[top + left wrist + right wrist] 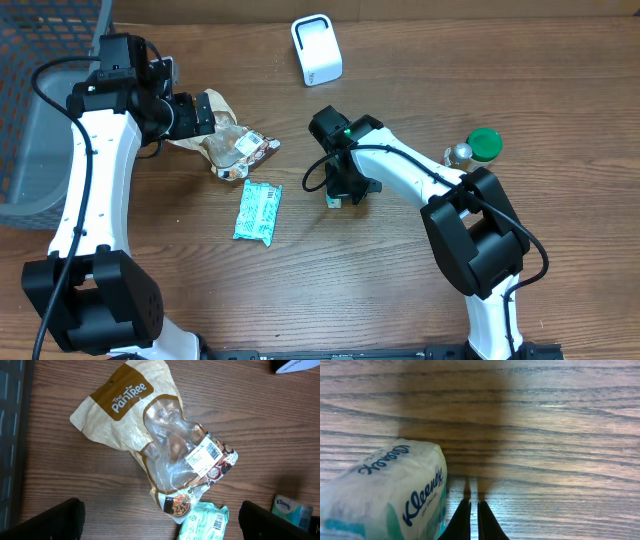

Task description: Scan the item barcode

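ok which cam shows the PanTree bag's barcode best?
Left wrist: the PanTree bag fills the frame, with its white barcode label facing up and sharp. Overhead shows the bag small, label unreadable. Right wrist doesn't show it.

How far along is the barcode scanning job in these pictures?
Done: nothing visibly; no item is at the scanner. In hand: the left gripper hangs open over the Pantree bag, barcode label facing up; the right gripper is shut, empty, beside the Kleenex pack. Left: grasp, carry, scan.
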`<state>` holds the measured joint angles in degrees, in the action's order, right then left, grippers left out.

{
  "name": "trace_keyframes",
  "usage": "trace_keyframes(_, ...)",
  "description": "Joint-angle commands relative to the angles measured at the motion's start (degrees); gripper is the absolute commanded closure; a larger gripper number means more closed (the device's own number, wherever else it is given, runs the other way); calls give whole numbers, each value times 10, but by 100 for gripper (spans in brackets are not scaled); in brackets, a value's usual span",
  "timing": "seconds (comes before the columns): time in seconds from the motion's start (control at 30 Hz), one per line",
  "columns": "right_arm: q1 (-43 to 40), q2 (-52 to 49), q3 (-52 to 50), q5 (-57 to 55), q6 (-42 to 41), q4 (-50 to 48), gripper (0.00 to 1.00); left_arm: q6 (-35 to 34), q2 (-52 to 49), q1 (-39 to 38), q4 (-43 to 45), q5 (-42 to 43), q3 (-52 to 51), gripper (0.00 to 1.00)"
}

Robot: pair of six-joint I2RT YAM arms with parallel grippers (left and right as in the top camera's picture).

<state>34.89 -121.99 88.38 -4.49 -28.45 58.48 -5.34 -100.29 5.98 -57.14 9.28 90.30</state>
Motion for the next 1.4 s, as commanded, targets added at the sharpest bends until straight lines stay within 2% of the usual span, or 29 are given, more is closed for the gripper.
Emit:
trace_keyframes(0.0,-2,26,-7,-10,1,-3,96,17,2,-4,2,6,1,0)
trace_keyframes(0.33,5,87,-7,-47,-19,-8,96,17,2,-4,2,6,1,0)
trace_keyframes(0.53,5,87,-7,-9,-19,-14,96,17,2,-4,2,7,1,0)
trace_keyframes(1.03,4,75,-58,-10,-17,-56,96,17,2,-4,2,7,1,1)
trace_keyframes(1.37,4,89,-57,-10,-17,-59,96,17,2,-4,2,7,1,1)
